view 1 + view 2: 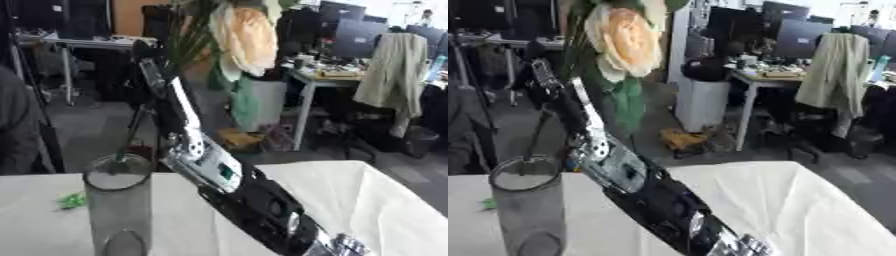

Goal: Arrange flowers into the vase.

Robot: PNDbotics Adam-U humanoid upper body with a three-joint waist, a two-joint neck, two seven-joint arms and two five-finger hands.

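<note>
The right arm (254, 200) enters from the lower right and extends up and to the left; the right hand (153, 65) is raised above table level, its fingers closed around the stem of a flower (623, 35); the peach bloom sits high in the frame, close to the camera, with green leaves below it; the stem's lower end reaches the rim of the clear cylindrical vase (118, 210); the vase stands upright on the white-covered table (385, 210); a small green scrap (72, 201) lies just left of the vase
</note>
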